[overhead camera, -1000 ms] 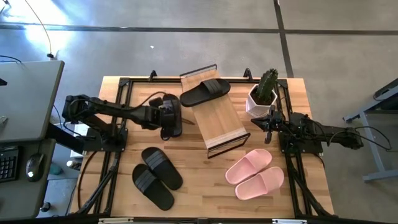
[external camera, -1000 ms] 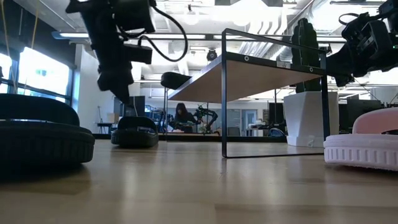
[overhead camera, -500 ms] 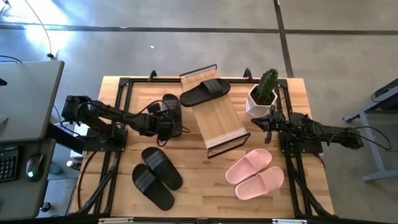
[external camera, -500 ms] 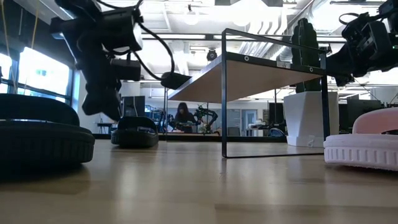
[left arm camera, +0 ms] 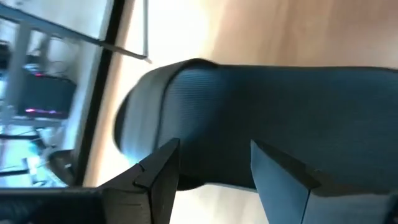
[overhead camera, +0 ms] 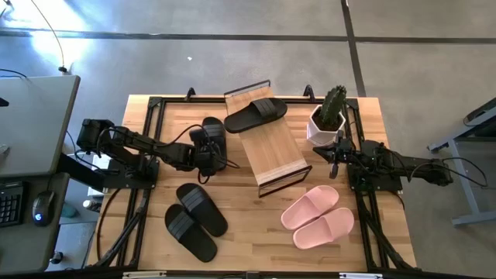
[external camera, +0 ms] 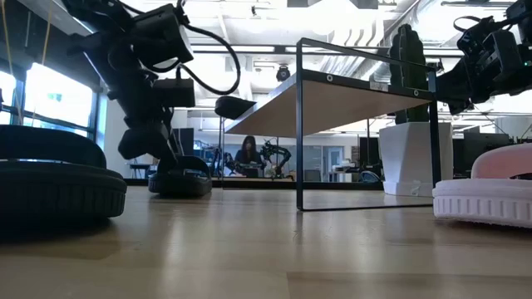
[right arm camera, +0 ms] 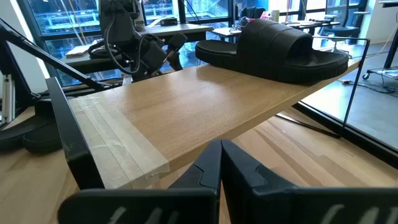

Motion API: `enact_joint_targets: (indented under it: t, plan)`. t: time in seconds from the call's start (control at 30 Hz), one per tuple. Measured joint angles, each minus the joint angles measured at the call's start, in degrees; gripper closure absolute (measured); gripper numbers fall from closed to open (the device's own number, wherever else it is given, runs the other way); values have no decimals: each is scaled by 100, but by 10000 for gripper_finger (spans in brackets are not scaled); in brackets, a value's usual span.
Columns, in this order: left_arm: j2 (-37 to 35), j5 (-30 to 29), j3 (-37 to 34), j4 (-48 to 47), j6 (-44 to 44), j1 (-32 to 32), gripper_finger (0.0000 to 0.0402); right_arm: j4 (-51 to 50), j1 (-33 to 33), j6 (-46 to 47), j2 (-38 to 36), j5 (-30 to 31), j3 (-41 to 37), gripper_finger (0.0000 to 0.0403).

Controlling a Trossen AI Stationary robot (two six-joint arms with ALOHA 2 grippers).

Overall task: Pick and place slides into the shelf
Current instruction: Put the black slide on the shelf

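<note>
Left hand partly hiding black slide

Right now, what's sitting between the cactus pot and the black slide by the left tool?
In the high view, the shelf lies between the cactus pot and that black slide, with another black slide resting on its top board.

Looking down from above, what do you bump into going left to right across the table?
Left gripper → black slide on the shelf → cactus pot → right gripper
</note>
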Motion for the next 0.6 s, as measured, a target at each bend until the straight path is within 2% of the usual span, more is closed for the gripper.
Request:
enact_joint_targets:
  t: [0.17,0.33,0.6]
  plan:
    - [0,-409,-2,5,93,5,227,0,0,0,0,1,0,402]
    - [0,-300,-2,35,284,143,229,0,1,0,0,3,0,402]
    - [0,-327,-2,39,324,735,229,2,0,0,0,5,0,402]
